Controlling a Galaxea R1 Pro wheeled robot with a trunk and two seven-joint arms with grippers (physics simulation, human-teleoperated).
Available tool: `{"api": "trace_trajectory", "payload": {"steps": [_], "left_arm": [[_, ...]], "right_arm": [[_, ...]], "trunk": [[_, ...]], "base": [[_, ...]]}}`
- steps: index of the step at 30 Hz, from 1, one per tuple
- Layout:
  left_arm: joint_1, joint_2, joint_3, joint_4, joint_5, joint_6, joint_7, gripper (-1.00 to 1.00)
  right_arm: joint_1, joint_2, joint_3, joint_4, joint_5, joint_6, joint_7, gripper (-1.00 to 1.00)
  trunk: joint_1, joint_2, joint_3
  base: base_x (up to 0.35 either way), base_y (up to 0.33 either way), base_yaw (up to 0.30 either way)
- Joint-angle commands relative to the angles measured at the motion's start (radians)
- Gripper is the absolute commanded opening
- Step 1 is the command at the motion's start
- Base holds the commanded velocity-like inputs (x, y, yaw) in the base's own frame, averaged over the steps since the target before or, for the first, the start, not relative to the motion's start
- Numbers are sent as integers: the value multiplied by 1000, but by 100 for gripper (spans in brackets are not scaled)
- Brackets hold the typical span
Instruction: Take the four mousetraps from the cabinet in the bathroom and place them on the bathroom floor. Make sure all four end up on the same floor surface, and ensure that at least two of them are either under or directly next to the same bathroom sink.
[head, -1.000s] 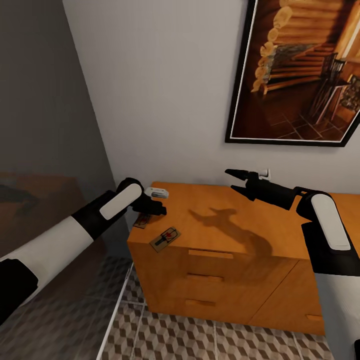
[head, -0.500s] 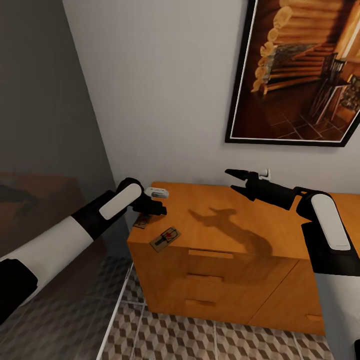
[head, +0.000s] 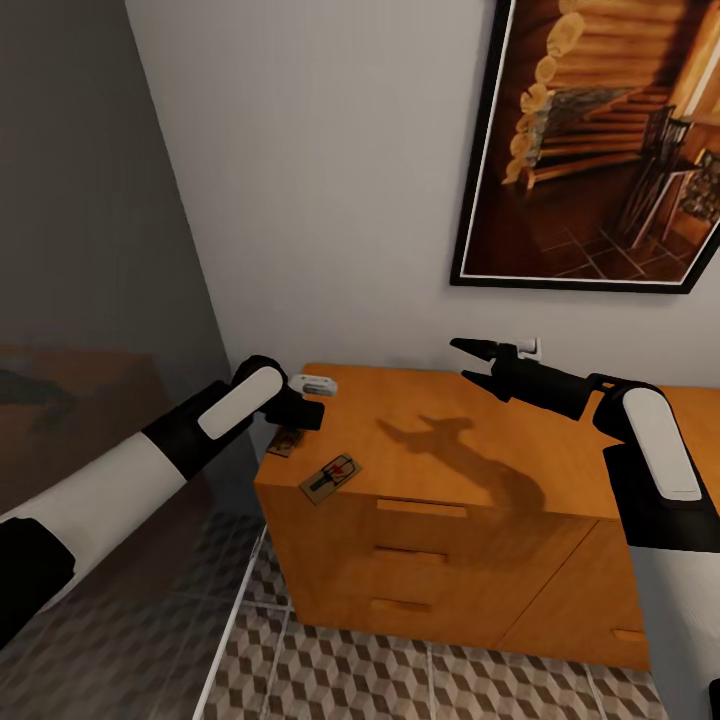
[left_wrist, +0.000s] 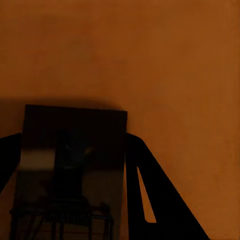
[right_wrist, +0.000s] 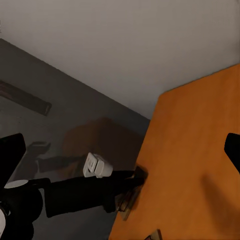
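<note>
Left gripper (head: 300, 415) stayed in place, jaws straddling corner mousetrap (head: 287, 440) on cabinet (head: 440, 470); pinch looks shut, view dark. Second mousetrap (head: 331, 477) near front edge. Right gripper (head: 468, 360) open, idle.

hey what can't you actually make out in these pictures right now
- Head view: the left gripper covers most of one mousetrap at the cabinet corner; its grip is unclear.
- Left wrist view: that mousetrap is dark and cut off by the frame edge.
- Only two traps show, the other being the second mousetrap.
- Right gripper: hangs open.
</note>
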Motion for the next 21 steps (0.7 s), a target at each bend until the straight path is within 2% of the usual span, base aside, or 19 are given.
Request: {"api": "trace_trajectory", "payload": {"steps": [1,14,18,21], "left_arm": [[-1,1,-3,76,9,3,8,-100],[-1,0,-3,76,8,3,9,-100],[-2,-1,4,48,8,6,12,-100],[-12,-1,11,1,6,13,16,-100]], "right_arm": [[-1,0,0,-1,-10,3,-10,100],[-1,2,0,1,-11,3,-11,100],[-1,3,-2,5,-9,2,-15,100],[-1,4,19,6,-7,2,-17,100]], "trunk": [[0,0,-1],[0,0,-1],[0,0,-1],[0,0,-1]], "base": [[0,0,0],[0,0,0],[0,0,0],[0,0,0]]}}
